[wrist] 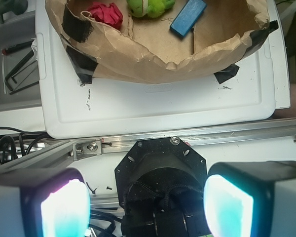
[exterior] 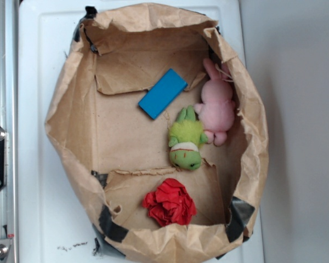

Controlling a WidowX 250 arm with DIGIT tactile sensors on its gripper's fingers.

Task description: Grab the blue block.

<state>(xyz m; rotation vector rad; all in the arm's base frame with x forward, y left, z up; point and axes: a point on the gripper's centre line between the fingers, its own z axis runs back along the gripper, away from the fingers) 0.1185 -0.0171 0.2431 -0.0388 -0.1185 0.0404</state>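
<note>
From the exterior view, the blue block point(exterior: 162, 93) lies flat and slantwise on the floor of a brown paper bag point(exterior: 71, 126) with rolled-down walls, toward its far side. Just beside it sit a green plush toy point(exterior: 186, 142) and a pink plush toy point(exterior: 217, 104); a red crumpled ball point(exterior: 170, 202) rests well apart, near the front.

From the wrist view, the gripper point(wrist: 147, 203) hangs outside the bag over a black mount, short of the white tray point(wrist: 163, 106), fingers point(wrist: 64, 207) spread wide (nothing between them). The bag's near wall stands between it and the block point(wrist: 188, 17).
</note>
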